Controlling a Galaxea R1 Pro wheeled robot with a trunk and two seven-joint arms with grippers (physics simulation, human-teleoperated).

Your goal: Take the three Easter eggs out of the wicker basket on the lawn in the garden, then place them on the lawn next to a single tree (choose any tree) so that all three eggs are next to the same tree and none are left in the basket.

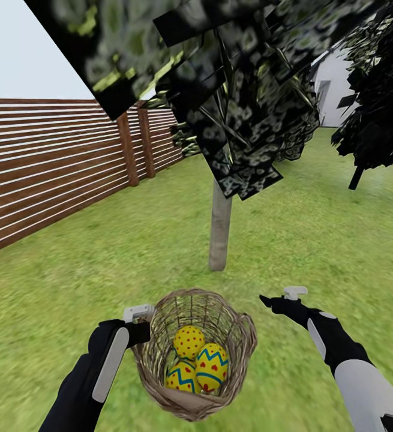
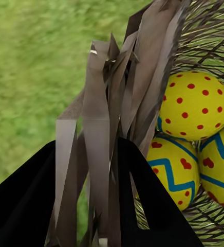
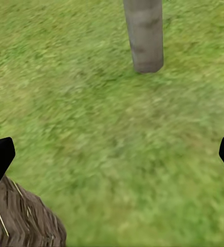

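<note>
While gripping the wicker basket at its near-left rim, left gripper closed on the weave, fingertips partly hidden behind wicker strands. Farther left, brown slat fence, with open lawn between. Inside the basket, three Easter eggs huddled together, the lowest half covered. Straight ahead, tree trunk standing near, crown cut off above. Right gripper spread wide, holding nothing, hanging beside the basket.
</note>
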